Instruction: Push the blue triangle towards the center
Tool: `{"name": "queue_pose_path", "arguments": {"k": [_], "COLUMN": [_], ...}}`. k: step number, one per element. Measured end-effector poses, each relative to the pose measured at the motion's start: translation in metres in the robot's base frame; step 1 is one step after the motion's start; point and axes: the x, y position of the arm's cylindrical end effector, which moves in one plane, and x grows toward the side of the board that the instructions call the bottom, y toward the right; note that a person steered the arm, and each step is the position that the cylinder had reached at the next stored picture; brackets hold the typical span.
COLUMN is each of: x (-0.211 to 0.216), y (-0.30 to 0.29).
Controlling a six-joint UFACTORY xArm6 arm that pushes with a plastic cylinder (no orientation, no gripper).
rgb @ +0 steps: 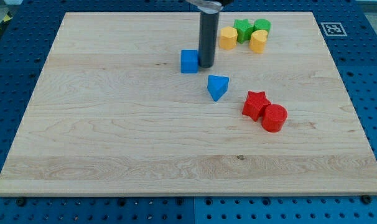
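The blue triangle (218,87) lies on the wooden board (114,137), a little right of the middle and toward the view's top. My tip (206,66) stands just above and left of it, apart from it. The tip is right beside the blue cube (189,61), at its right side; I cannot tell whether they touch.
A red star (255,104) and a red cylinder (275,117) sit together to the right of the triangle. Near the top edge are a yellow hexagon block (228,38), a green star (242,28), a green round block (262,26) and a yellow heart-shaped block.
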Motion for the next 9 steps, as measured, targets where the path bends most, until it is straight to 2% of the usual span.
{"name": "queue_pose_path", "arguments": {"k": [1, 2, 3, 5, 7, 9], "x": [0.0, 0.0, 0.0, 0.067, 0.093, 0.087], "y": [-0.014, 0.007, 0.053, 0.097, 0.08, 0.057]}}
